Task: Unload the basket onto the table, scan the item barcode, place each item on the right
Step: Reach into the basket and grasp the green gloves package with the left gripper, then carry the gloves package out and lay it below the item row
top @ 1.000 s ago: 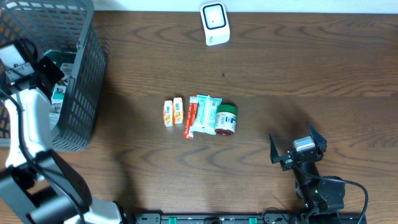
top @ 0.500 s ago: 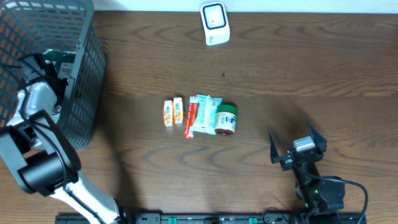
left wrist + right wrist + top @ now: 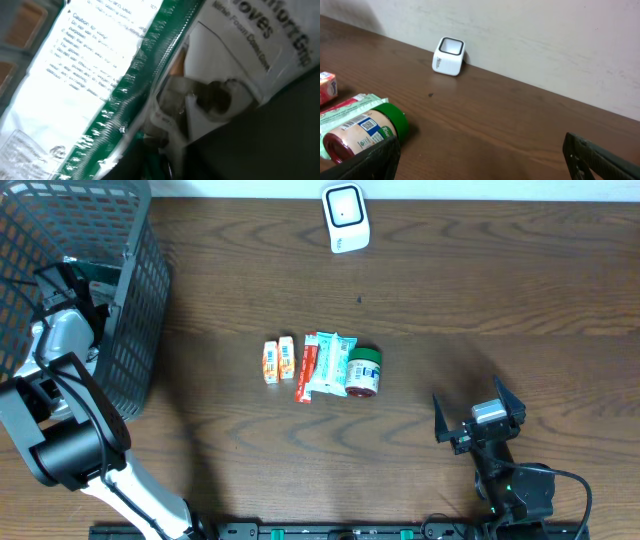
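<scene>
I'm holding my left gripper (image 3: 78,288) inside the basket (image 3: 135,350) at nine o'clock, against a glove packet (image 3: 95,70); I cannot tell its grip. My right gripper (image 3: 485,157) is sitting wide open, empty.

The dark brown wooden tabletop (image 3: 500,290) shows a smooth grain with a faint sheen. The grey mesh basket (image 3: 140,330) looks like matt plastic. The small white box scanner (image 3: 346,218) is smooth plastic. The green-and-white gloves package (image 3: 100,100) is glossy, crinkled plastic film. The green-lidded jar (image 3: 363,372) has a smooth plastic lid and a glossy label.
</scene>
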You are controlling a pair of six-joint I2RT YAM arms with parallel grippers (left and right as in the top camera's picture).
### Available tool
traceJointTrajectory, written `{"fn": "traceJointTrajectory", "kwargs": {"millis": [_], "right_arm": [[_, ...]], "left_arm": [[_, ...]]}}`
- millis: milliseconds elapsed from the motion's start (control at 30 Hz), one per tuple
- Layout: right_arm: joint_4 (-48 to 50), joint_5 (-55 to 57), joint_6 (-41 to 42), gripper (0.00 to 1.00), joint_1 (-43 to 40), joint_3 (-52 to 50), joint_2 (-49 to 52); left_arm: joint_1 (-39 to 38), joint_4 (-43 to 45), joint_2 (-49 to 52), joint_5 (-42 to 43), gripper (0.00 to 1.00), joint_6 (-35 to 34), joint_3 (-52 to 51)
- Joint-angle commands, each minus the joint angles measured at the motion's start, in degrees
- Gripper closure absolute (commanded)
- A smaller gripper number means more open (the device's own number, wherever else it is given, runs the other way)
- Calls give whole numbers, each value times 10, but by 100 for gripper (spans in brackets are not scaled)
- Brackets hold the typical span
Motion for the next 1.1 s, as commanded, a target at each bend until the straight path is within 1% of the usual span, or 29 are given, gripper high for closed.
{"fn": "traceJointTrajectory", "kwargs": {"millis": [0,100,200,333,433,567,700,800,900,1000,1067], "right_arm": [[-2,3,7,1,9,-1,-1],[-2,3,7,1,9,-1,-1],[-2,3,7,1,9,-1,-1],[-2,3,7,1,9,-1,-1],[-2,3,7,1,9,-1,-1],[-2,3,7,1,9,-1,-1],[-2,3,7,1,9,-1,-1],[-2,3,7,1,9,-1,-1],[-2,3,7,1,9,-1,-1],[-2,3,7,1,9,-1,-1],[-2,3,7,1,9,-1,-1]], "left_arm": [[6,-12,29,-22,91,0,-9],[6,-13,6,-22,93,-26,1],[6,-19,-44,-22,93,-51,16],[6,-10,-143,-22,92,-97,23],[6,-1,-246,-22,93,-136,23],[5,-4,-353,-22,93,-169,23],[-8,-50,-453,-19,93,-208,23],[-39,-106,-528,30,93,-224,23],[-88,-165,-584,96,93,-259,23],[-152,-220,-613,156,93,-268,20],[-204,-246,-619,178,93,-268,11]]}}
